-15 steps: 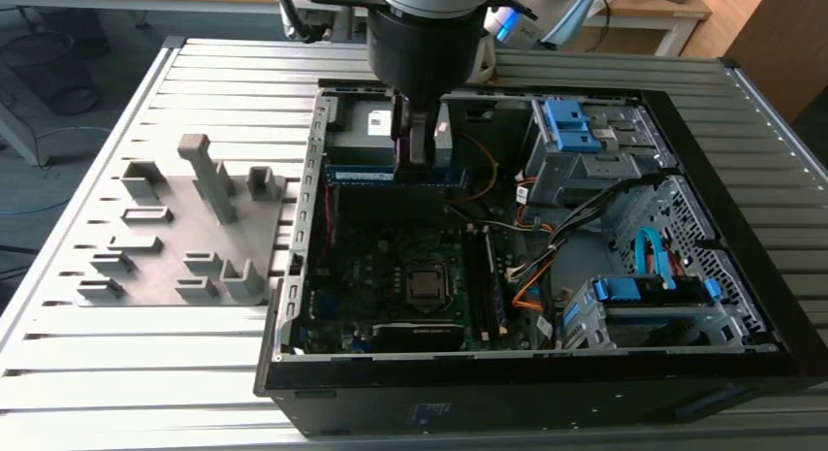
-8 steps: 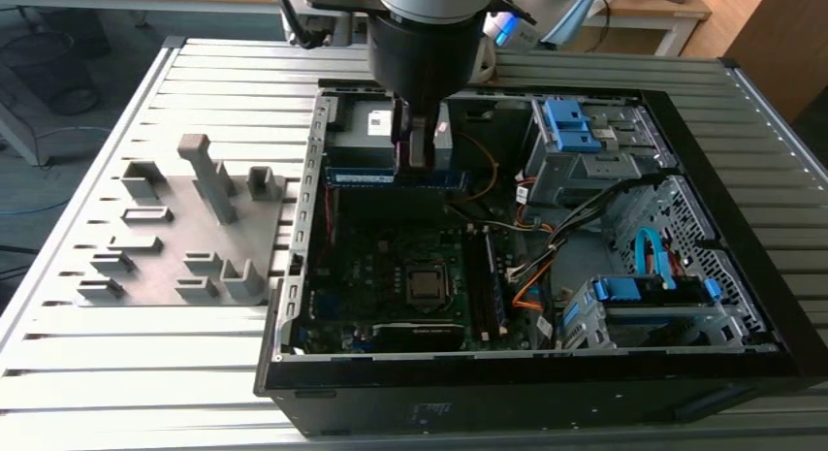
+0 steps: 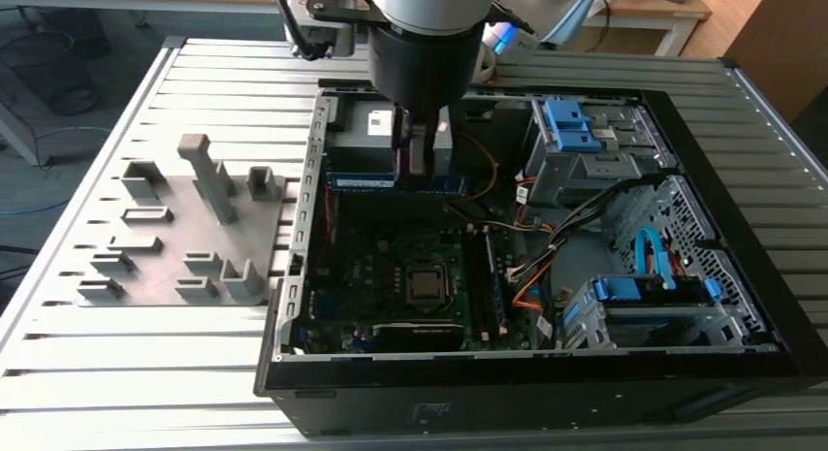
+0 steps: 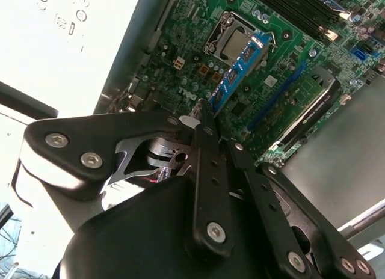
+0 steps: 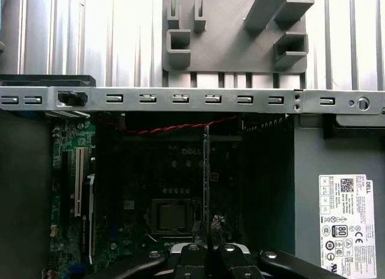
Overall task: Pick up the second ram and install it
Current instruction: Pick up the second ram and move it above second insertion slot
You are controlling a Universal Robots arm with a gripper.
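Over the far part of the open computer case (image 3: 518,402), the gripper (image 3: 421,168) hangs with its fingers pinched shut on the second ram (image 3: 395,182). The stick is held edge-down above the motherboard (image 3: 375,267), apparently so it can be lined up with a slot. A grey fixture plate (image 3: 155,276) lies outside the case, at the exterior view's left.

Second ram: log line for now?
pincer: shut on thin blue-green circuit-board ram stick | position: above green motherboard of open black computer case | seated: no
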